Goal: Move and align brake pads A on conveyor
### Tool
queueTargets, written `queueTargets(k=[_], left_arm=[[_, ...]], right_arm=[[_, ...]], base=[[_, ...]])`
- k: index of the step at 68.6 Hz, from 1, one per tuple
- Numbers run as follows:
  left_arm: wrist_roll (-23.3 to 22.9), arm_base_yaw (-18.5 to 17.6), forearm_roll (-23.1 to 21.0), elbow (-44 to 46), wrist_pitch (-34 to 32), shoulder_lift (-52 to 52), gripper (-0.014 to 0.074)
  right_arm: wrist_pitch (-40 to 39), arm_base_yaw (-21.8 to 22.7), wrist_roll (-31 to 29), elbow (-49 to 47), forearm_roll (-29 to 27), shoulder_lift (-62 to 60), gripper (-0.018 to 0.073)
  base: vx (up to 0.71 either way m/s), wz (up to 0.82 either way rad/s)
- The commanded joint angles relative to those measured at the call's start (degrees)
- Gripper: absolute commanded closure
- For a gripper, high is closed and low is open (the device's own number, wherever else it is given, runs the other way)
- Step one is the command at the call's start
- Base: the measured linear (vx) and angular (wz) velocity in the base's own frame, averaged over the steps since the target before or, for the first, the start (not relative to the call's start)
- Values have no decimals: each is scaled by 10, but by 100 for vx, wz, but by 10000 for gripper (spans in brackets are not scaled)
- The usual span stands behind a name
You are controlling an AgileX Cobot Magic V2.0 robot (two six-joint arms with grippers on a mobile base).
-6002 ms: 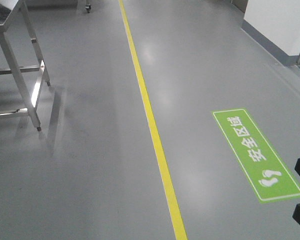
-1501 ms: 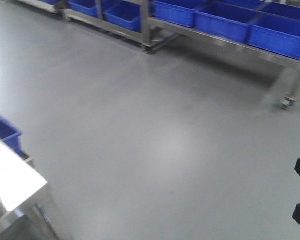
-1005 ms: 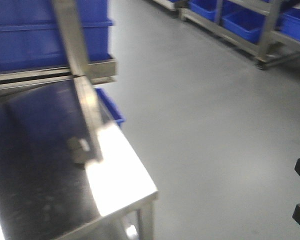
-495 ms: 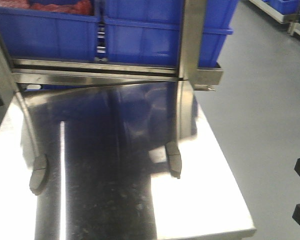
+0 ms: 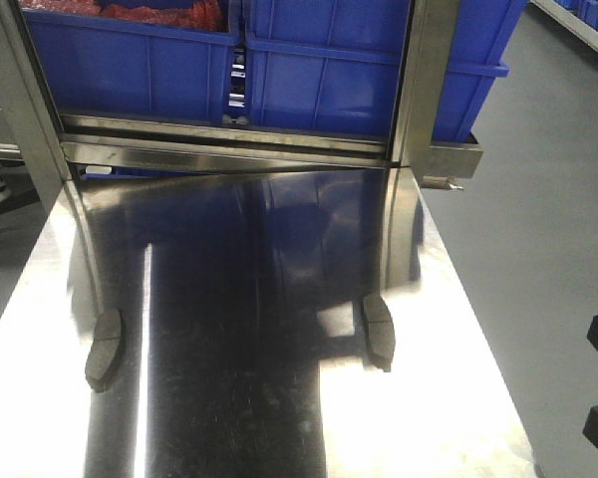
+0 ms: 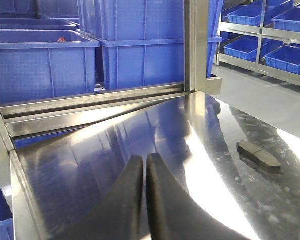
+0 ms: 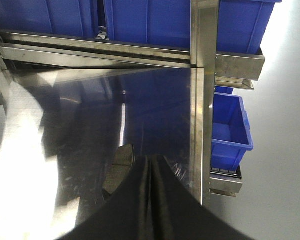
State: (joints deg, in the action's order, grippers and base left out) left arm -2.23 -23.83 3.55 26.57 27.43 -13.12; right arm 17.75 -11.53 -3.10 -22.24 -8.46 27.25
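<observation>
1. The desk (image 5: 229,418), shiny steel, spreads under both arms. Blue bins (image 5: 319,70) stand on the rack beyond the jaws. No conveyor shows in any view.
2. The left gripper (image 6: 144,160) has its jaws pressed together on nothing. The right gripper (image 7: 151,160) is likewise clenched and empty.
3. Two pads lie flat on the desk, well apart: a right pad (image 5: 379,331) and a left pad (image 5: 105,349). One pad (image 7: 119,170) lies just left of the right jaws' tips, partly hidden. From the left jaws, a pad (image 6: 258,156) lies ahead and to the right.
4. They look stiff, dense and thin, and likely to skate on polished steel. I'd open the jaws first, then pinch across the short width at the groove.
</observation>
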Motion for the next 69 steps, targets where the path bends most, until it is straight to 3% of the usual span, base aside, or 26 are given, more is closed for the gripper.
queueTargets(k=[1,69], left_arm=[[-4,-1,0,13,-42,-9,603],[-4,-1,0,13,-42,-9,603]], right_arm=[[-37,1,-6,-16,1,1,569],[-36,1,-6,-16,1,1,569]], base=[[8,4],[2,3]])
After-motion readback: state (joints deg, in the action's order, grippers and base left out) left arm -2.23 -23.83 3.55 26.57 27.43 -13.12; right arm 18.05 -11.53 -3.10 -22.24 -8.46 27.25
